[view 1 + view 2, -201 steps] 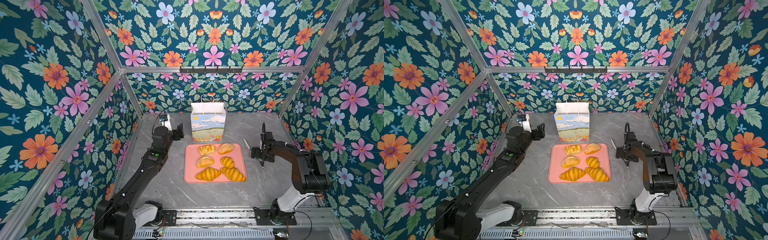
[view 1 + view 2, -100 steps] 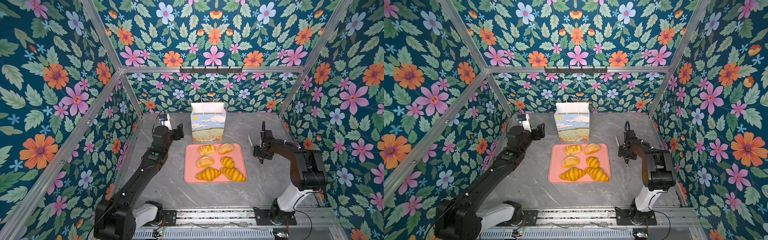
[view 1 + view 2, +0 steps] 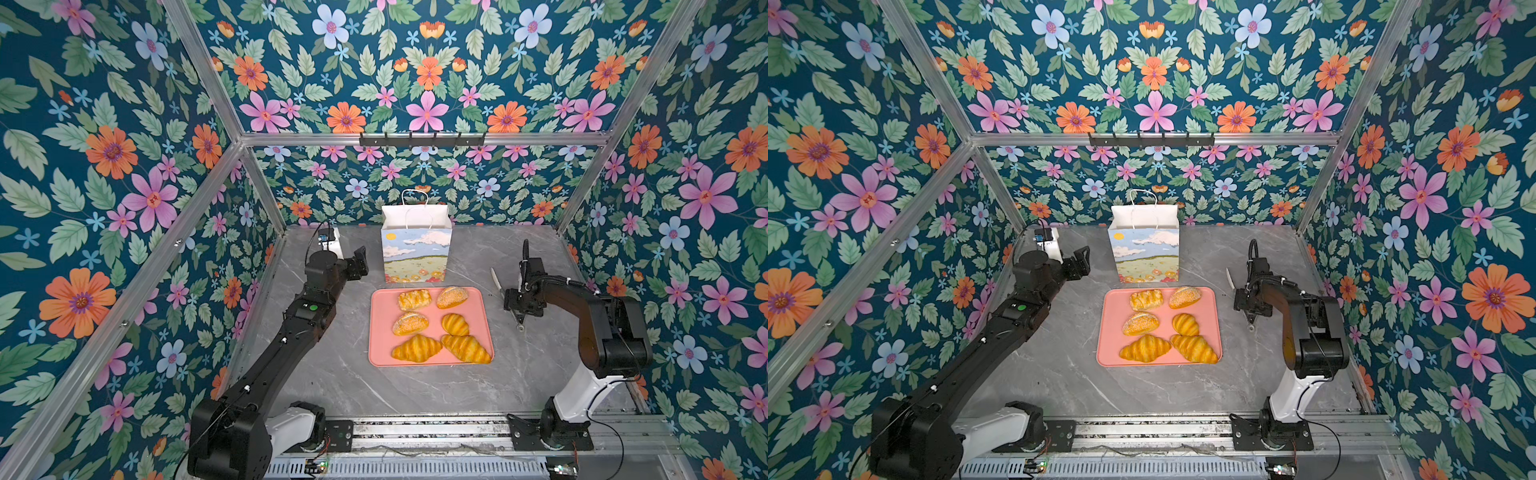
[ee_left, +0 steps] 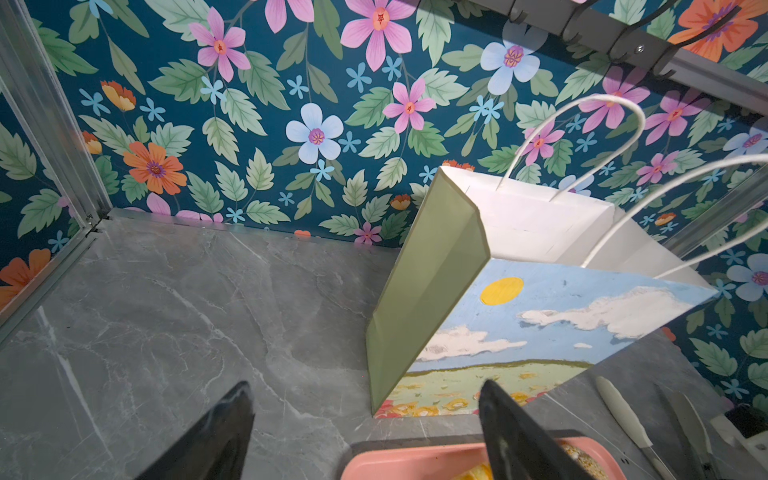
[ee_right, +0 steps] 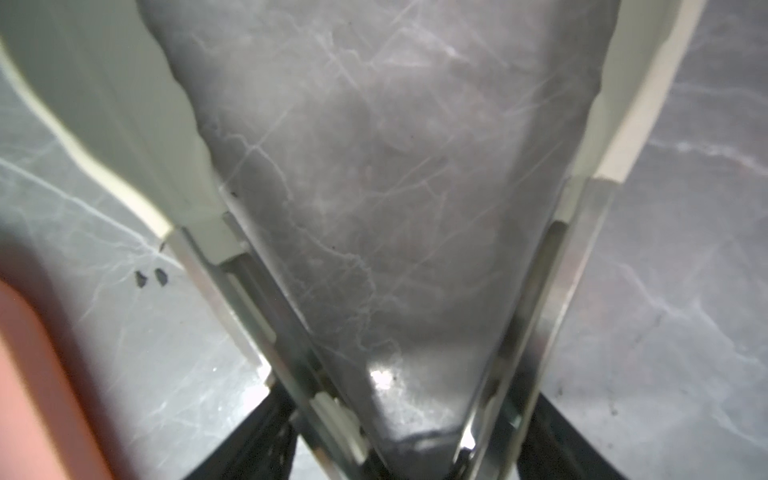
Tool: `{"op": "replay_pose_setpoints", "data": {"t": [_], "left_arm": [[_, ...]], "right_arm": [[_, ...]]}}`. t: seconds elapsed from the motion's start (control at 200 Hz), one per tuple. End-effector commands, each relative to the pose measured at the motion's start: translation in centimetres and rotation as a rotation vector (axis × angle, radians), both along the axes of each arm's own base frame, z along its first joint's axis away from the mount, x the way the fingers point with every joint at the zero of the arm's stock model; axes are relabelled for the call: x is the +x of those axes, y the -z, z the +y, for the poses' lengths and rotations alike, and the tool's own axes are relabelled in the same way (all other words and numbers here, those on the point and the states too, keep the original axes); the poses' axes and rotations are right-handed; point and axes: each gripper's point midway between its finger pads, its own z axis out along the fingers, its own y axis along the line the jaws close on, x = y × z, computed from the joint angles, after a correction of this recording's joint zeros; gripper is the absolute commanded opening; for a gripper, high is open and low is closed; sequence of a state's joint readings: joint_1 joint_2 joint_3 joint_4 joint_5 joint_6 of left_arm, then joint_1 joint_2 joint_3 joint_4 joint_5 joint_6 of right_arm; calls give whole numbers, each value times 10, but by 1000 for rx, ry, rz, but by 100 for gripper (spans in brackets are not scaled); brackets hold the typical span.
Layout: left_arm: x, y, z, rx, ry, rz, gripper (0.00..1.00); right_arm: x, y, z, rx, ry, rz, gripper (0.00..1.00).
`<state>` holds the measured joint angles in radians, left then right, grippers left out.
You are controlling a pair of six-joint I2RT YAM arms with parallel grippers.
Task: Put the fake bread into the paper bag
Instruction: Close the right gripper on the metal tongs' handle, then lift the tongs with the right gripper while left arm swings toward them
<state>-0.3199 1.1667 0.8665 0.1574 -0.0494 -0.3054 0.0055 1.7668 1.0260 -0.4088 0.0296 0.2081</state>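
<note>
Several pieces of fake bread lie on a pink tray (image 3: 380, 332): a lattice pastry (image 3: 414, 299), two sesame rolls (image 3: 451, 296) and three croissants (image 3: 417, 348). Behind the tray the paper bag (image 3: 416, 253) (image 3: 1145, 255) (image 4: 540, 316) stands upright and open, its white inside showing. My left gripper (image 3: 359, 262) (image 4: 365, 386) hangs open and empty left of the bag, near the tray's far corner. Right of the tray, my right gripper (image 3: 512, 305) (image 5: 411, 436) points down at the table, closing on metal tongs (image 3: 494, 276) (image 5: 257, 316) with white tips spread in a V.
A small white box (image 3: 330, 245) with a cable sits on the left arm's wrist. A black hook rail (image 3: 422, 140) runs along the back wall. Floral walls close in three sides. The arms' base rail (image 3: 428, 432) lines the front edge.
The tongs' arms have drawn slightly closer together in the right gripper, which has shifted a little. The left arm, the bag and the bread have not moved.
</note>
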Motion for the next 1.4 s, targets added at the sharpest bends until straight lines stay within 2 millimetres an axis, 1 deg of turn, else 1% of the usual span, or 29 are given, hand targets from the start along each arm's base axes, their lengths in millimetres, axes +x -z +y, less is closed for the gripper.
{"op": "replay_pose_setpoints", "data": {"t": [0.0, 0.11, 0.265, 0.455, 0.53, 0.75, 0.855, 0.95, 0.975, 0.98, 0.99, 1.095, 1.18, 1.33, 1.39], "left_arm": [[0, -5, -1, -3, 6, -13, 85], [-1, -6, -1, -4, 7, -13, 85], [-1, -7, -2, -10, 10, -14, 85], [-4, -17, -2, 4, 21, -28, 84], [-7, -23, -3, 4, 33, -43, 84], [-15, -38, 1, 21, 33, -87, 85], [-20, -46, -3, 19, 67, -110, 85], [-25, -55, -12, 14, 124, -139, 85], [-26, -57, -15, 12, 140, -146, 85], [-27, -58, -15, 11, 144, -149, 85], [-28, -59, -16, 10, 151, -153, 85], [-36, -72, -28, -4, 234, -203, 86], [-45, -83, -43, -13, 332, -245, 85], [-69, -105, -80, -44, 578, -326, 84], [-84, -115, -99, -50, 702, -357, 84]], "right_arm": [[-14, 11, 9, 47, -7, 68, 69], [-15, 12, 10, 51, -14, 72, 59], [-16, 13, 12, 65, -16, 87, 49], [-15, 4, 19, 105, -32, 56, 37], [-14, -1, 22, 120, -39, 39, 30], [-19, -4, 23, 130, -28, 37, 26], [-19, -8, 28, 160, -32, 22, 26], [-17, -20, 38, 218, -39, -11, 25], [-19, -20, 39, 224, -34, -6, 25], [-17, -26, 39, 225, -35, -23, 25], [-17, -31, 39, 225, -36, -37, 25], [-20, -52, 41, 225, -45, -69, 25], [-24, -76, 45, 242, -60, -114, 26], [-37, -123, 61, 331, -100, -205, 25], [-45, -140, 67, 367, -110, -221, 26]]}}
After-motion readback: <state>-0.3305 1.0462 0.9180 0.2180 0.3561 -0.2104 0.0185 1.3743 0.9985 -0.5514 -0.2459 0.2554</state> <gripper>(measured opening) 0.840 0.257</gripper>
